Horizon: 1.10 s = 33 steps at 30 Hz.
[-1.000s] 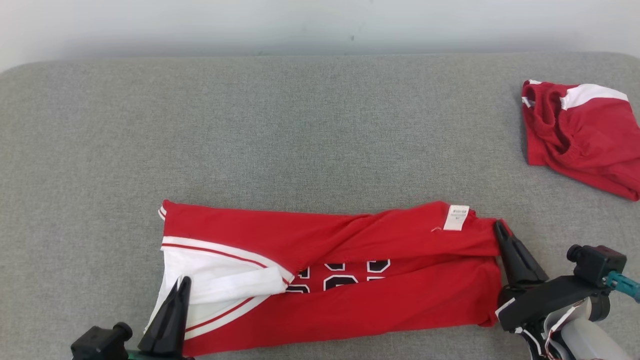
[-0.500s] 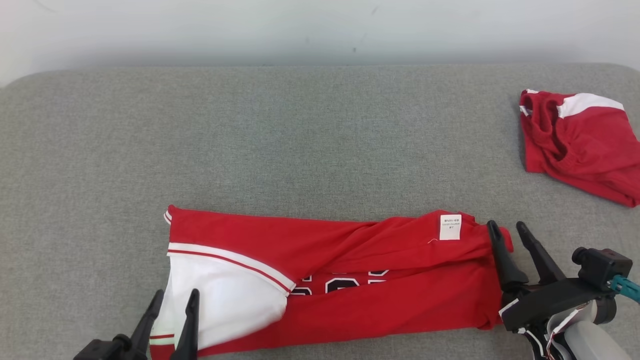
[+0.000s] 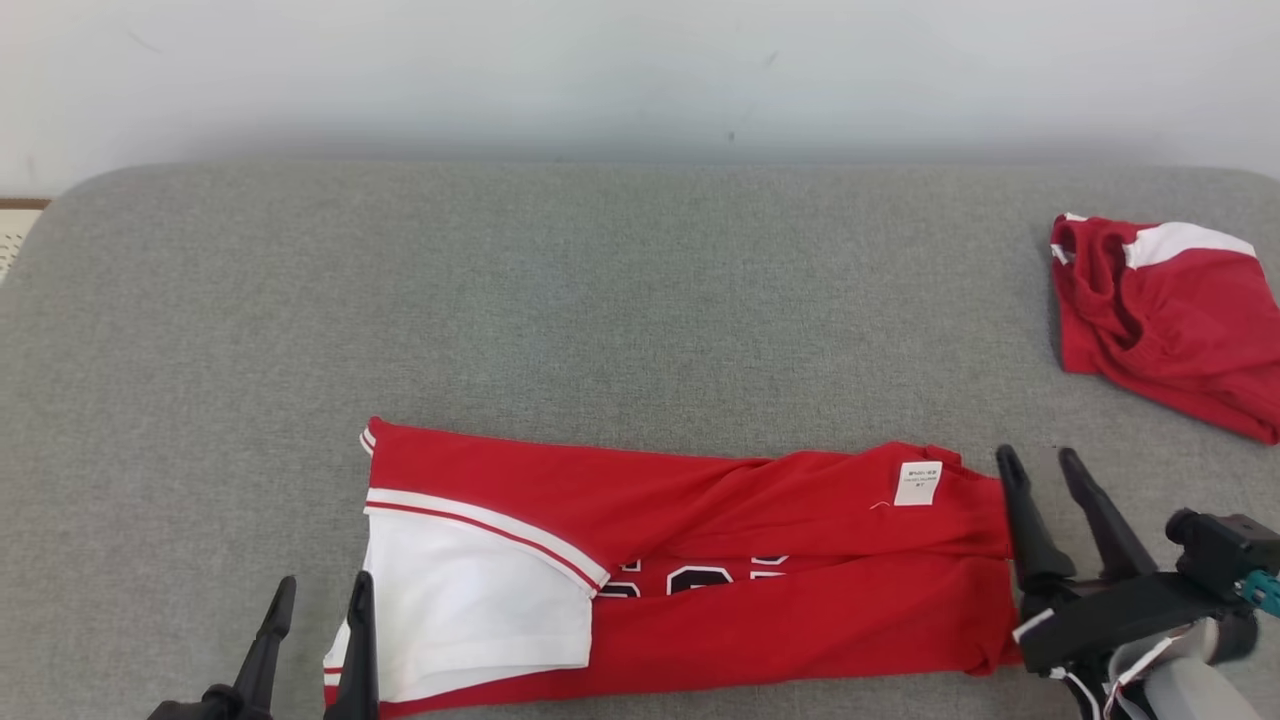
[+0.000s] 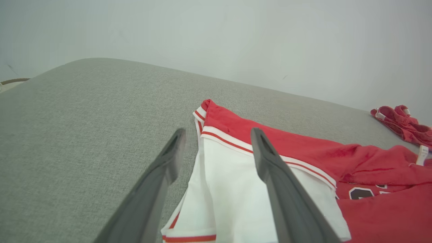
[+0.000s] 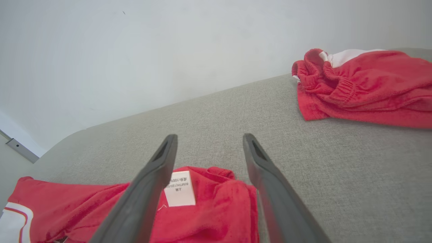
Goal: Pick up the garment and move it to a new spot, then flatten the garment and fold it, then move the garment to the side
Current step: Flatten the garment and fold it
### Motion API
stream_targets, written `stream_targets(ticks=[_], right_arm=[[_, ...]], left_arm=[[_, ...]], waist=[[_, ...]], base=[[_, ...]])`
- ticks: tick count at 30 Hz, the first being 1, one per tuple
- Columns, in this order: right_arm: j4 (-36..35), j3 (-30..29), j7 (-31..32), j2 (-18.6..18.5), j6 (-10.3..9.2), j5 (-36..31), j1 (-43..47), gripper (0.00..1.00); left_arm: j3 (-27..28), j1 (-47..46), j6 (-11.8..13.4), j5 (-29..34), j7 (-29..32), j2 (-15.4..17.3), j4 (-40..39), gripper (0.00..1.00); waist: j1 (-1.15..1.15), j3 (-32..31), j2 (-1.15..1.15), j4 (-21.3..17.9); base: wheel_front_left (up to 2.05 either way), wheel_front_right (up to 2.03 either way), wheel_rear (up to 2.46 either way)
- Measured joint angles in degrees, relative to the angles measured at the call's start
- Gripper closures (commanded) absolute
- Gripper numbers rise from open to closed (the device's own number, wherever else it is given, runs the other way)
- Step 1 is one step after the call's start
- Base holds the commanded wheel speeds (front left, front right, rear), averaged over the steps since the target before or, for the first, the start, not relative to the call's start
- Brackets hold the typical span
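We are observing the garment (image 3: 690,570) lying as a long red strip, running left to right, close to the near edge of the grey padded surface (image 3: 600,300). Its white panel (image 3: 480,600) is forming the left end, and its care label (image 3: 918,483) is sitting near the right end.

The left gripper (image 3: 326,578) is standing with its jaws wide apart and is holding nothing. It is straddling the garment's left edge: the right finger is lying over the white panel while the left finger is lying over bare surface. Neither finger is touching the cloth.

The right gripper (image 3: 1035,453) is likewise standing wide apart and empty. Its left finger is sitting at the garment's right end, just beside the label, and its right finger is sitting over bare surface.

A second red-and-white garment (image 3: 1170,310) is lying bunched at the right edge, well apart from both grippers.
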Motion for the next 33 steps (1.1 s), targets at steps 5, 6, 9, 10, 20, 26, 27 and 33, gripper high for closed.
stream_targets(ticks=[5,6,9,10,20,26,27,33], right_arm=[[4.79,-2.70,0.87,0.76,0.00,-4.33,0.05,0.00],[5.58,-3.43,1.21,1.35,0.00,-4.95,0.01,0.00],[7.98,-5.42,3.02,2.98,0.00,-6.65,-0.04,0.00],[8.82,-5.97,3.90,3.39,0.00,-7.26,-0.07,0.00],[14.28,-9.05,8.14,7.83,0.00,-11.02,-1.05,0.00],[17.37,-8.53,10.00,9.36,0.00,-11.45,-1.81,0.00],[17.63,-8.27,10.03,9.48,0.00,-11.45,-2.01,0.00],[17.98,-7.48,9.85,9.61,0.00,-11.10,-2.68,1.00]], left_arm=[[2.38,1.06,-0.58,1.90,0.00,-1.43,-1.08,0.00],[2.99,1.07,-0.58,2.35,0.00,-1.62,-1.33,0.00],[4.57,1.54,-0.22,4.04,0.00,-2.14,-2.12,0.00],[5.00,1.87,-0.09,4.38,0.00,-2.45,-2.37,0.00],[7.53,2.40,-1.52,6.43,0.00,-3.97,-2.63,0.00],[8.11,2.38,-2.15,6.89,0.00,-4.55,-2.37,0.00],[8.24,2.37,-2.19,7.00,0.00,-4.58,-2.34,0.00],[8.72,2.32,-2.61,7.33,0.00,-4.91,-2.05,0.00]], waist=[[0.00,-1.06,0.00,0.47],[0.00,-1.24,0.00,0.54],[0.00,-1.77,0.00,0.72],[0.00,-1.93,0.00,0.77],[0.00,-2.22,0.00,1.53],[0.00,-1.75,0.00,2.23],[0.00,-1.66,0.00,2.32],[0.01,-1.27,0.00,2.49]], base=[[0.00,0.00,0.00],[0.00,0.00,0.00],[0.00,0.00,0.00],[0.00,0.00,0.00],[0.00,0.00,0.00],[0.00,0.00,0.00],[0.00,0.00,0.00],[0.00,0.00,0.00]])
